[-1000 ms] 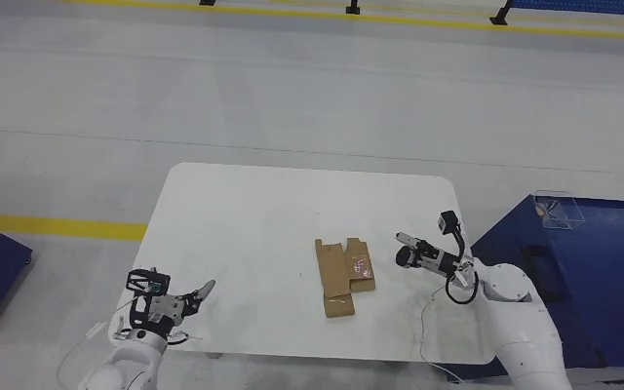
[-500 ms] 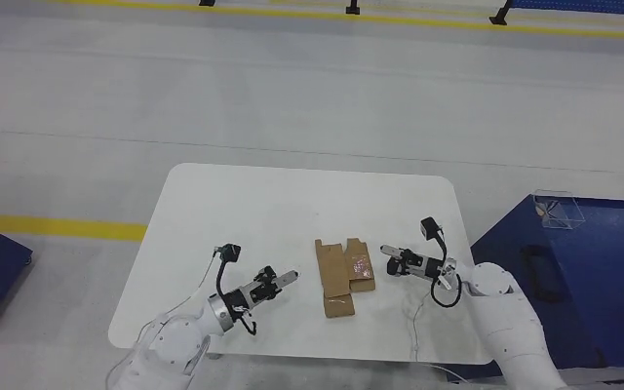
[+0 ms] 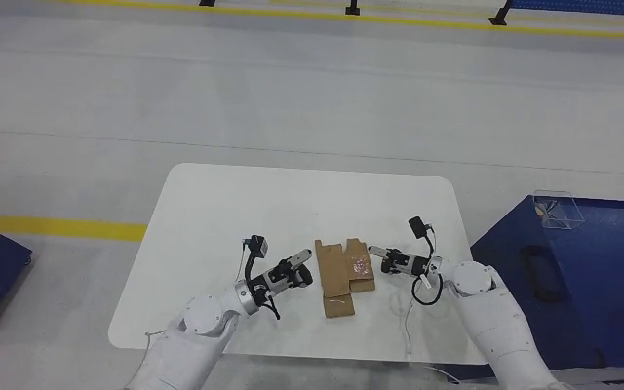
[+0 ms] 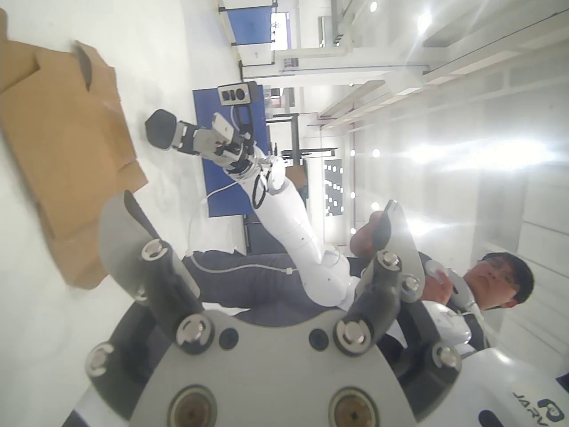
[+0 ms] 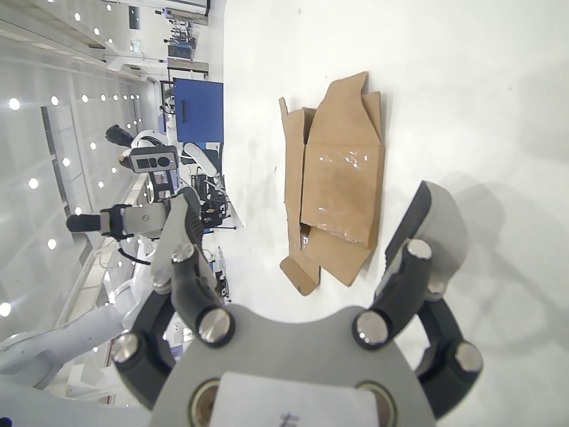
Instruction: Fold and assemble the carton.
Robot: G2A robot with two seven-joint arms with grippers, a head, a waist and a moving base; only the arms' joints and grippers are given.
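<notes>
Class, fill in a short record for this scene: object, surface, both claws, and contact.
object: brown carton, lying flat, not yet assembled
surface: white table, carton near its middle
left arm: left claw open, raised beside one edge of the carton
right arm: right claw open, low beside the opposite edge
contact: neither claw touches the carton

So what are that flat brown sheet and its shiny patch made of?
The flat brown carton looks like matte cardboard: tan, with creased flaps and cut edges. The shiny patch on it is probably clear plastic tape, since it glints under the lights.
</notes>
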